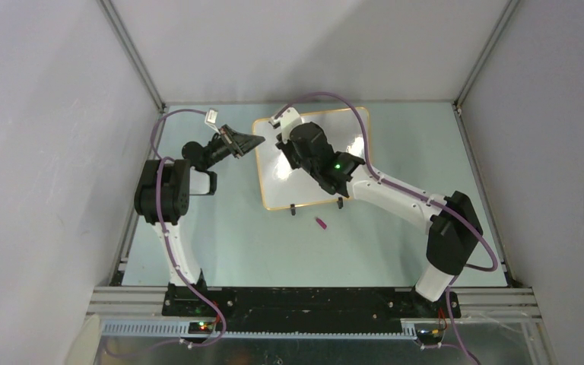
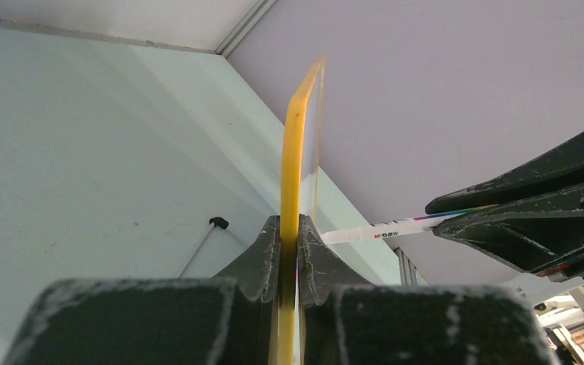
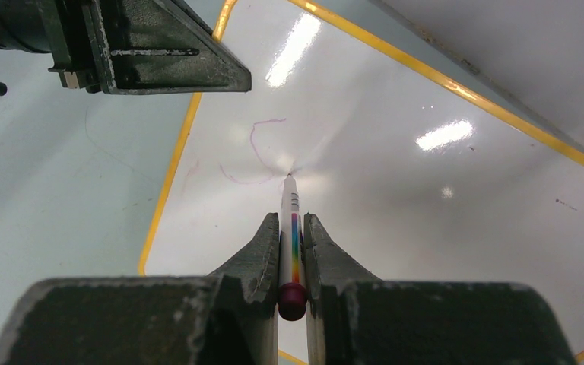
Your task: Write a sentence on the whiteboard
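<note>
Firmly, the left claw [image 2: 290, 228] clamps the whiteboard [image 2: 293, 144] by its yellow edge, while the right claw [image 3: 292, 222] pinches a marker [image 3: 292, 199], tip touching the board beside faint purple strokes [image 3: 257, 152]

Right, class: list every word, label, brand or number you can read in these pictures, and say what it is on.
On the marker: small red print on the barrel, too blurred to read.
On the whiteboard: faint purple strokes by the marker tip, no readable word.
Nothing else carries text.
</note>
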Tool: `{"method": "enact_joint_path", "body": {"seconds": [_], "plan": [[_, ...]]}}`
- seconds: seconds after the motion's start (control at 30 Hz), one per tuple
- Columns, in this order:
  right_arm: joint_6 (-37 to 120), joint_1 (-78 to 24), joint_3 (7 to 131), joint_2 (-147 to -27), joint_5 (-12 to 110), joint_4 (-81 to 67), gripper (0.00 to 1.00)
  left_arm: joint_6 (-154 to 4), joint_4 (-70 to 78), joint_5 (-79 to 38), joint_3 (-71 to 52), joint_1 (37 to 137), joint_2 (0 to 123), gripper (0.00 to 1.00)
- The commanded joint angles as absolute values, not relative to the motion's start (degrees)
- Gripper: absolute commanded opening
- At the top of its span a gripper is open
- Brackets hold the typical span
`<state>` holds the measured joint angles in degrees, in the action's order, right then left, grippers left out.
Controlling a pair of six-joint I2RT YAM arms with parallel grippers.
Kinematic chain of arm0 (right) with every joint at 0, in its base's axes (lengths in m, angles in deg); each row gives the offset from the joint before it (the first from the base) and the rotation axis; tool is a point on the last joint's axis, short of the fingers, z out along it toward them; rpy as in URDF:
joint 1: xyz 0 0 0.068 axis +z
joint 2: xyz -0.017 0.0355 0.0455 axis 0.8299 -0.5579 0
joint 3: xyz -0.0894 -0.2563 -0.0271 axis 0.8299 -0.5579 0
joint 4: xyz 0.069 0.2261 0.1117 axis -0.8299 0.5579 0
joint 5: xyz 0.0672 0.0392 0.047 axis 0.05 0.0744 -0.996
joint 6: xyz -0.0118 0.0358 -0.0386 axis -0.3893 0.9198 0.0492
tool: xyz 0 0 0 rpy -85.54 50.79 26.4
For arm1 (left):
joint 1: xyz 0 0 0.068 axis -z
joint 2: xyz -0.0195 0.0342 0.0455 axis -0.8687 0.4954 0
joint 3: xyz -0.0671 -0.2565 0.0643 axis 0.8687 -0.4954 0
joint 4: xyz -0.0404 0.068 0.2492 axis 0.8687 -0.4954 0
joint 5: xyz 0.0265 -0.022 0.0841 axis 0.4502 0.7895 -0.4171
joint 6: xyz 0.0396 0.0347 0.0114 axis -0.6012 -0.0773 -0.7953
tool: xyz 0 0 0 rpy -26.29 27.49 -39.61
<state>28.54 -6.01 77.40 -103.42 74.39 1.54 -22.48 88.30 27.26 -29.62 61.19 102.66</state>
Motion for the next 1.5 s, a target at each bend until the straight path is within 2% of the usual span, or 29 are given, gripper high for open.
{"method": "enact_joint_path", "body": {"seconds": [0.0, 0.67, 1.47], "plan": [[28.39, -5.59, 78.47, -103.96, 75.62, 2.13, 0.0, -25.29, 89.62, 31.61, -29.32, 62.5, 103.62, 0.0], [29.76, -4.53, 73.81, -101.93, 76.62, 1.93, 0.0, -25.29, 89.62, 31.62, -29.32, 62.5, 103.65, 0.0], [28.5, -6.11, 77.75, -103.57, 75.45, 1.35, 0.0, -25.31, 89.67, 31.61, -29.32, 62.5, 103.66, 0.0]]}}
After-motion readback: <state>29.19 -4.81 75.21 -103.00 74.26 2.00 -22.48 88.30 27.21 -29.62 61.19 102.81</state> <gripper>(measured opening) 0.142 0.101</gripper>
